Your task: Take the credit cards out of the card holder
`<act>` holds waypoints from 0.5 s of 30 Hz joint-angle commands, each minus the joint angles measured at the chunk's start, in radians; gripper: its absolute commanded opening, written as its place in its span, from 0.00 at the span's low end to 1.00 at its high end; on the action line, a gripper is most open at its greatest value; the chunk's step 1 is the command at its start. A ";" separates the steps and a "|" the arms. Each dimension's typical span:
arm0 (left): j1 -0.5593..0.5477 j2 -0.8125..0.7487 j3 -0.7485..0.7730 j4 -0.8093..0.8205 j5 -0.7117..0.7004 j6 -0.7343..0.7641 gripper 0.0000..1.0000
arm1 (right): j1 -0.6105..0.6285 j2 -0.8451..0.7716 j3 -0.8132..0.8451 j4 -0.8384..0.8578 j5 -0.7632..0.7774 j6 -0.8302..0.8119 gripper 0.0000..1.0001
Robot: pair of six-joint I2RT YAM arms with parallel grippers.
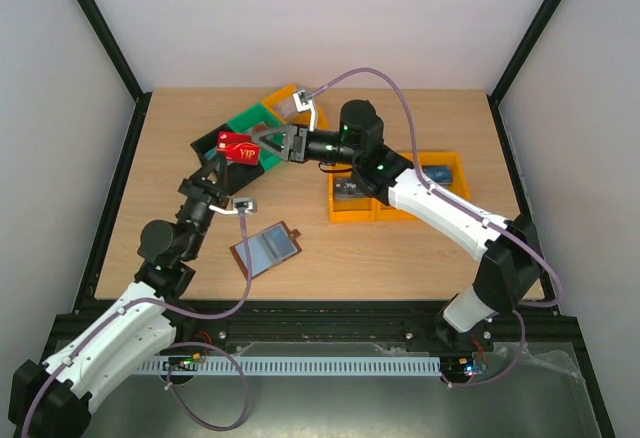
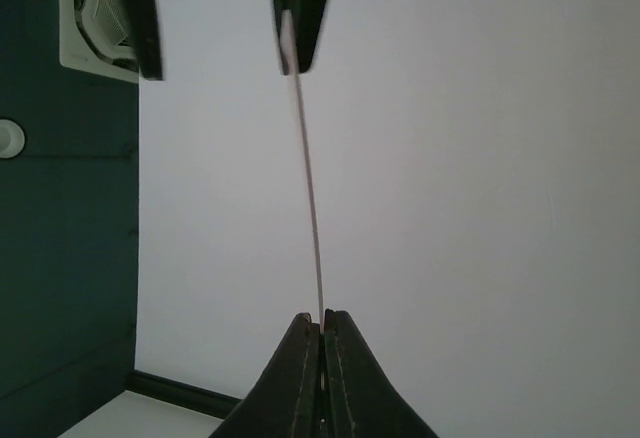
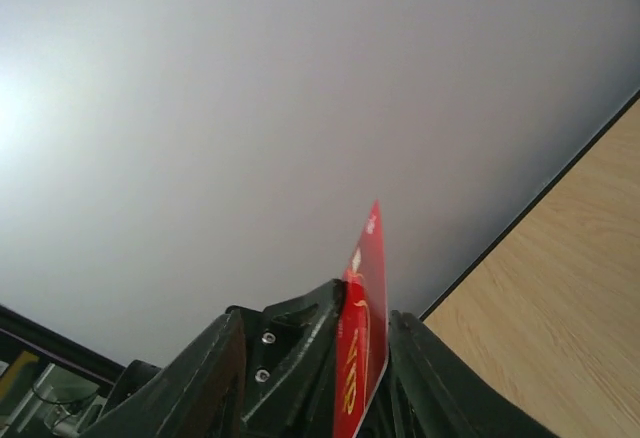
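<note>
The red credit card (image 1: 238,148), printed "VIP", hangs in the air above the table's back left, held by my left gripper alone. My left gripper (image 1: 222,158) is shut on its near end; in the left wrist view the card (image 2: 312,208) runs edge-on and slightly bowed from my left gripper (image 2: 322,320) up to a right finger (image 2: 300,8). My right gripper (image 1: 262,148) has the card's other end between its open fingers, as the right wrist view shows (image 3: 365,338). The brown card holder (image 1: 268,248) lies open on the table, pale blue inside facing up. No other cards show.
A green bin (image 1: 250,120) and a yellow bin (image 1: 285,98) stand at the back, just behind the grippers. Orange bins (image 1: 395,213) holding small items stand under the right arm. Black frame posts and white walls enclose the table.
</note>
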 commanded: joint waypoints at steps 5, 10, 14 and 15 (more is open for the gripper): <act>-0.006 -0.002 -0.008 0.031 -0.001 0.033 0.02 | 0.003 0.055 0.041 0.010 -0.051 0.032 0.30; -0.006 -0.006 -0.011 0.010 -0.004 0.029 0.02 | 0.004 0.059 0.053 -0.016 -0.067 0.007 0.02; -0.008 -0.046 0.012 -0.245 -0.002 -0.050 0.54 | -0.073 0.037 0.104 -0.215 -0.089 -0.162 0.02; -0.012 -0.058 0.018 -0.328 -0.009 -0.103 0.92 | -0.118 0.025 0.122 -0.317 -0.078 -0.248 0.02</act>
